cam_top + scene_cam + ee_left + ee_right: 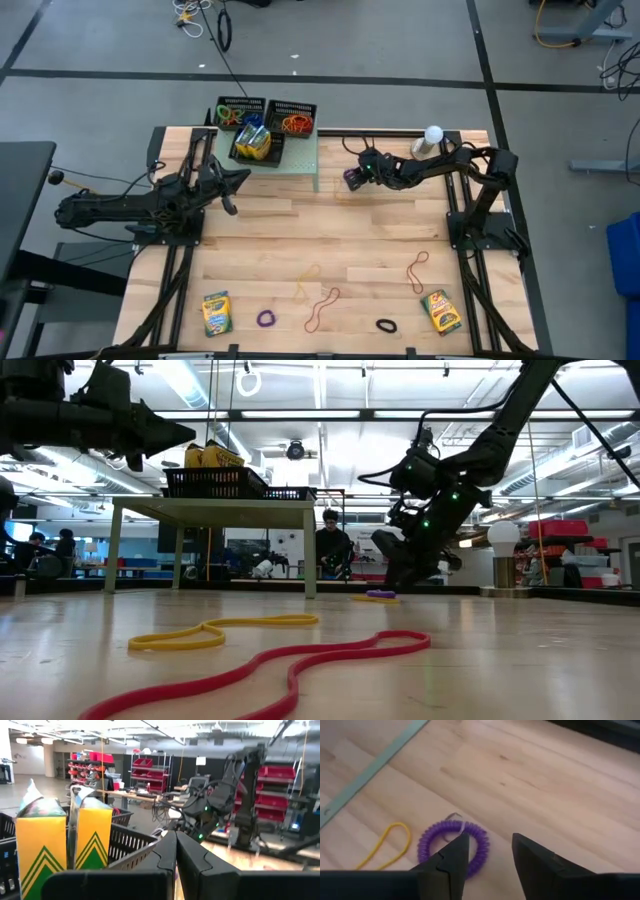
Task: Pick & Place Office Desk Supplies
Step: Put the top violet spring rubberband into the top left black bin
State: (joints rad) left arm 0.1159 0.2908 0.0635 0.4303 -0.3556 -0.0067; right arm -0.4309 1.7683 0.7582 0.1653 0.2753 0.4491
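My right gripper (487, 850) is open and low over a purple coiled loop (451, 845) that lies flat on the wood, with one fingertip (460, 842) above its ring. The loop also shows in the low view (380, 595), under the gripper (405, 565). A yellow band (390, 845) lies beside the loop. My left gripper (175, 852) is shut and empty, raised beside the trays (238, 180). Two crayon boxes (65, 840) stand in a black mesh tray (253, 142). Two more crayon boxes (216, 313) (441, 311) lie flat near the table's near edge. My right gripper points down at the purple coiled loop's ring (475, 837), and one fingertip covers part of it. I cannot tell whether it touches. The loop lies flat on the table.
Loose bands lie on the near half of the table: red (322, 308), yellow (305, 280), purple (266, 319), black (386, 325), orange (416, 268). Mesh trays holding bands (295, 122) sit on a raised green platform (305, 160). A white ball-topped stand (432, 137) is at the far right.
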